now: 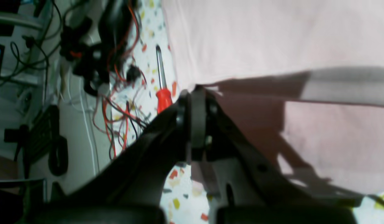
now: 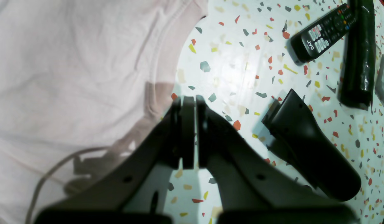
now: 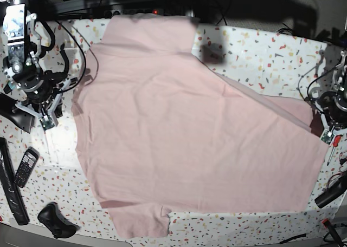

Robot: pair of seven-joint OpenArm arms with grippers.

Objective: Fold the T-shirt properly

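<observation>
Left pincer (image 1: 196, 90) is pressed together at the T-shirt (image 3: 184, 133) edge; whether it pinches cloth, I cannot tell. Right pincer (image 2: 189, 99) is pressed together, empty, beside the shirt spread across the table (image 3: 260, 52)

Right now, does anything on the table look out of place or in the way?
Yes. A red-handled screwdriver lies right beside the T-shirt edge near the left hand, and loose red wires sprawl just past it; either could snag the cloth.

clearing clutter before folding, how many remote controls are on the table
1 clearly visible: the JVC remote control lies near the table's edge, beside the right end effector's side, apart from the T-shirt. Others may be hidden.
</observation>
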